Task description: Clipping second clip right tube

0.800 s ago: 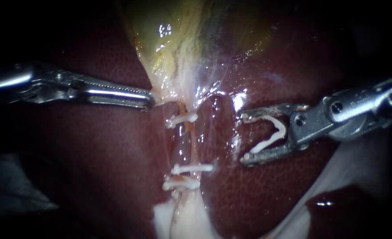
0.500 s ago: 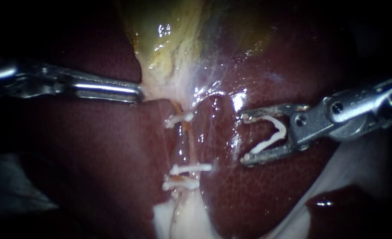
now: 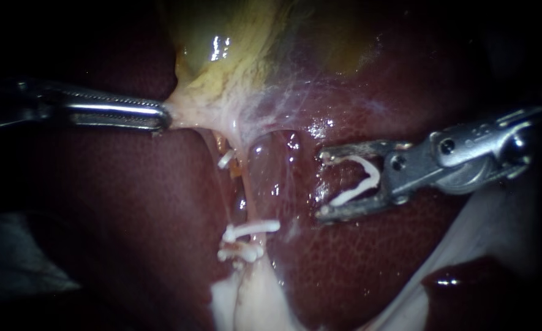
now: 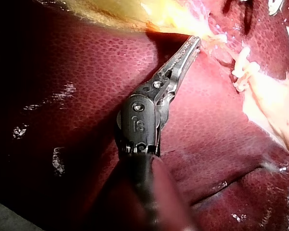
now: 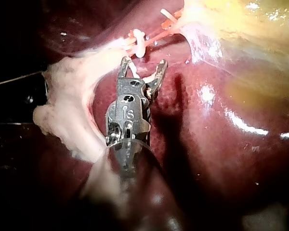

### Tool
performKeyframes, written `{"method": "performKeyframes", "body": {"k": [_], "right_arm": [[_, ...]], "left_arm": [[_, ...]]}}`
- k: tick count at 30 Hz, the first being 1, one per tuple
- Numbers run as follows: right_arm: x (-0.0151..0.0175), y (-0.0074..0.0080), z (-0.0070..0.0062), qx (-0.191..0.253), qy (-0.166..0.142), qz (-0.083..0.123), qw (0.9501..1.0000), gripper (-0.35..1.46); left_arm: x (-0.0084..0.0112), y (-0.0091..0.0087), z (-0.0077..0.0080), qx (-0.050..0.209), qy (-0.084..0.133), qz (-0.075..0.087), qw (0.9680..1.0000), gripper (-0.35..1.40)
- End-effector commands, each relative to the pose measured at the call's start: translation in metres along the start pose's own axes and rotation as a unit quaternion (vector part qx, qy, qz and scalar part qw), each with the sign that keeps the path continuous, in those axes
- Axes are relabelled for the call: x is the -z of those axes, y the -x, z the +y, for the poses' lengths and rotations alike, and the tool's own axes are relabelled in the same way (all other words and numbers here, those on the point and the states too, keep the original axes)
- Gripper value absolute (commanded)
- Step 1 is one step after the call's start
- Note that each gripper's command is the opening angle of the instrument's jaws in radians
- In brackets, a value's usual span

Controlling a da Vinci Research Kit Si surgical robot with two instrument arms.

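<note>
Traction is coming from my left instrument, which is entering from the left edge of the endoscope view. Its jaws are clamped flat on the pale tissue where the gallbladder narrows, and they are drawing it toward the left of the frame. The left wrist view shows the same closed bite on that pale edge. Below the grip, strands are running down the middle of the frame over the liver. One white clip is sitting high on them, and two more are lying close together lower down.

I am taking the right tube to be the pale strand running down to the lower clips, though the webbing around it is making that hard to confirm.

My right instrument is reaching in from the right edge. Its jaws are standing wide open, facing the strands, with a fresh white clip seated between them, bent open and uncrushed. The tips are hovering over liver just right of the tube, and nothing is lying between them except the loaded clip.

I judge that I am in the approach, with the clip loaded but not yet around anything. Next I should be sliding the open jaws toward frame left until both tips are passing beyond the tube in the bare stretch between the upper and lower clips, catching the tube alone and no liver, before squeezing.
</note>
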Motion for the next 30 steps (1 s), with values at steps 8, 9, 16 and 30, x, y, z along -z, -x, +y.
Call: {"method": "performKeyframes", "body": {"k": [8, 9, 16, 30], "right_arm": [[-0.0054, 0.0025, 0.0007, -0.065, -0.047, 0.018, 0.9966, 0.48], [-0.006, 0.0028, 0.0007, -0.075, -0.053, 0.02, 0.9955, 0.48], [-0.0093, 0.004, 0.0019, -0.127, -0.076, 0.04, 0.9881, 0.48], [-0.015, 0.0059, 0.0029, -0.196, -0.143, 0.111, 0.9638, 0.5]], "left_arm": [[-0.0001, 0.0002, 0.0001, 0.0, -0.001, 0.0, 1.0, -0.35], [-0.0001, 0.0002, 0.0001, 0.0, -0.001, 0.0, 1.0, -0.35], [-0.0003, 0.0002, 0.0001, -0.001, -0.001, 0.0, 1.0, -0.35], [-0.0003, 0.0003, 0.0001, -0.001, -0.002, 0.0, 1.0, -0.35]]}}
